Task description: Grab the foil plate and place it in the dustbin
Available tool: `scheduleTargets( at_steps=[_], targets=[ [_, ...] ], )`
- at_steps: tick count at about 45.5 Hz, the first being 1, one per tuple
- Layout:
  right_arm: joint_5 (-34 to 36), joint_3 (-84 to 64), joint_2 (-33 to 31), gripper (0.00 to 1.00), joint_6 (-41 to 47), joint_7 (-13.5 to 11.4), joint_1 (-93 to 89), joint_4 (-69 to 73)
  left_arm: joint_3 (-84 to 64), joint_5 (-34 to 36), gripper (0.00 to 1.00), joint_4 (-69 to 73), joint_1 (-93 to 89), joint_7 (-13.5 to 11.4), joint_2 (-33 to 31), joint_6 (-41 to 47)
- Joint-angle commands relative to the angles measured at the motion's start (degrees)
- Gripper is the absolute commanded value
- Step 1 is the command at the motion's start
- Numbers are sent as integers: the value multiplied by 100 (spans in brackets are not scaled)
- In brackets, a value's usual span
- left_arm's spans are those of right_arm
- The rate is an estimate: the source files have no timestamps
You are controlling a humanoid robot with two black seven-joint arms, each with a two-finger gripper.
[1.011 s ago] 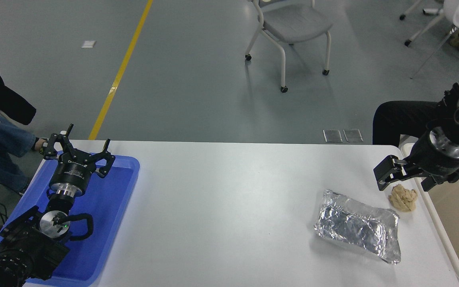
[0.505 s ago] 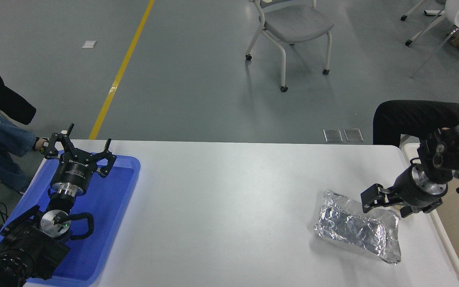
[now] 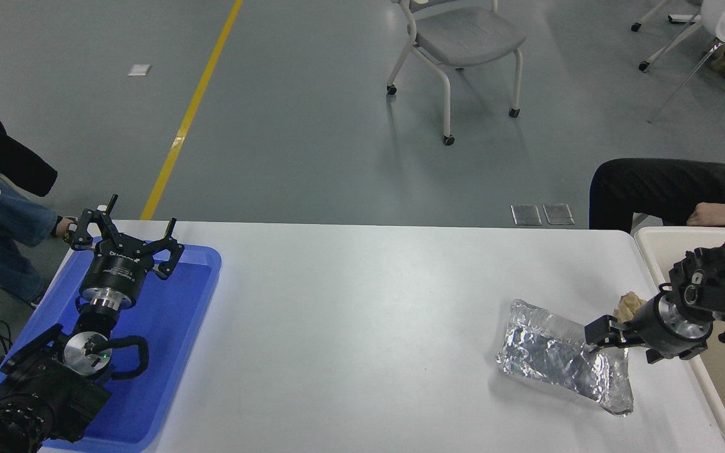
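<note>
Dustbin (image 3: pixel 657 251) shows nothing inside; right pincer (image 3: pixel 605 336), grip empty, is above foil plate (image 3: pixel 557 358); left pincer (image 3: pixel 124 242) gapes over blue tray (image 3: pixel 202 296).

Large beige plastic rectangular bin (image 3: pixel 652 248) cut off by right and bottom edges; left side of rim shows. Small tan paper ball (image 3: pixel 628 304) partly hidden behind black right arm. Right pincer (image 3: pixel 603 336) overlaps far right corner of shiny silver wrinkled foil plate (image 3: pixel 551 355); grip empty. Seated person's dark trouser leg (image 3: pixel 652 185) cut by right edge. Shallow blue plastic tray (image 3: pixel 167 352) partly covered by parked left arm.
</note>
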Motion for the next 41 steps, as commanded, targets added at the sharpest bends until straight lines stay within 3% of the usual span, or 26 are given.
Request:
scheduleTargets(
  at_steps=[1, 11, 17, 20, 25, 26, 27, 41],
  targets=[
    [-39, 46, 72, 100, -313, 6, -456, -238, 0, 0, 100, -7, -2, -8, 0, 0],
    [58, 90, 319, 93, -611, -3, -561, -238, 0, 0, 100, 11, 7, 0, 0, 0],
    [58, 265, 354, 68, -699, -3, -623, -255, 0, 0, 100, 11, -2, 0, 0, 0],
    [49, 310, 354, 44, -708, 6, -702, -299, 0, 0, 100, 11, -2, 0, 0, 0],
    [49, 318, 354, 21, -647, 23, -720, -308, 0, 0, 100, -7, -2, 0, 0, 0],
    [49, 318, 354, 6, -647, 23, -720, -299, 0, 0, 100, -7, -2, 0, 0, 0],
    [40, 318, 354, 0, -647, 23, -720, -299, 0, 0, 100, -7, 7, 0, 0, 0],
    [-30, 318, 354, 0, -673, 32, -614, -159, 0, 0, 100, -7, -2, 0, 0, 0]
  ],
)
